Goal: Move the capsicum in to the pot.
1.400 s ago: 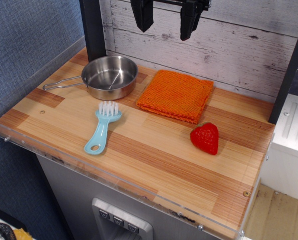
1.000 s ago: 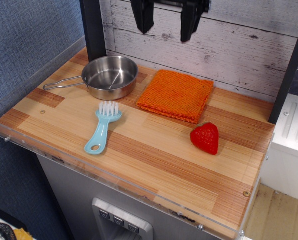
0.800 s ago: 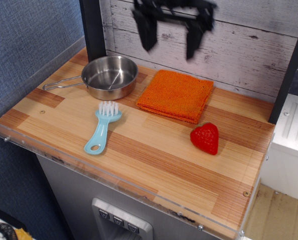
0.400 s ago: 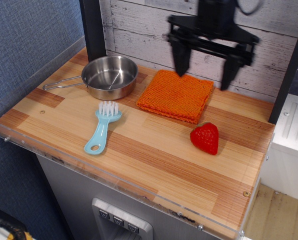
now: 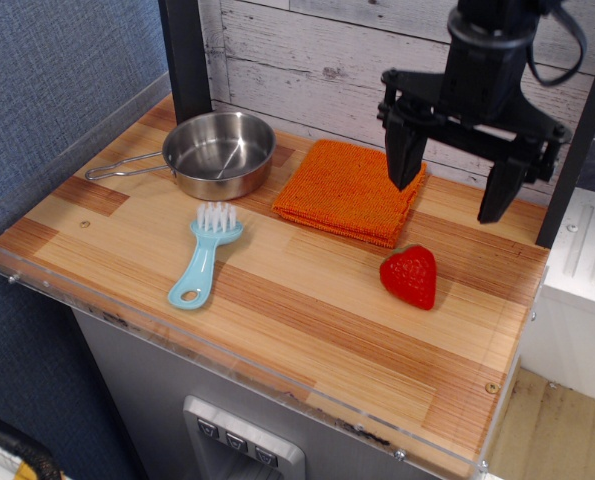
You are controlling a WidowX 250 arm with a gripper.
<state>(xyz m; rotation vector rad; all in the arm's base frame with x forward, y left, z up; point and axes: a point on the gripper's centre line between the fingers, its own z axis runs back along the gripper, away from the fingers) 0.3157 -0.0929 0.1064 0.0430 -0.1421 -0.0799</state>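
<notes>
The capsicum (image 5: pixel 410 276), a small red dimpled heart-shaped toy, lies on the wooden table toward the right front. The pot (image 5: pixel 219 152), a shallow shiny steel pan with a thin wire handle pointing left, stands at the back left and is empty. My black gripper (image 5: pixel 453 188) hangs open and empty above the table's right rear, above and a little behind the capsicum, its two fingers spread wide.
An orange folded cloth (image 5: pixel 349 190) lies between pot and capsicum. A light-blue brush (image 5: pixel 204 259) with white bristles lies in front of the pot. A clear plastic rim (image 5: pixel 227 362) edges the table front and left. A white plank wall stands behind; a dark post (image 5: pixel 185 55) at back left.
My gripper has come down from the top of the view and moved right, from above the cloth to above the capsicum's area. It stays open. Nothing on the table has moved.
</notes>
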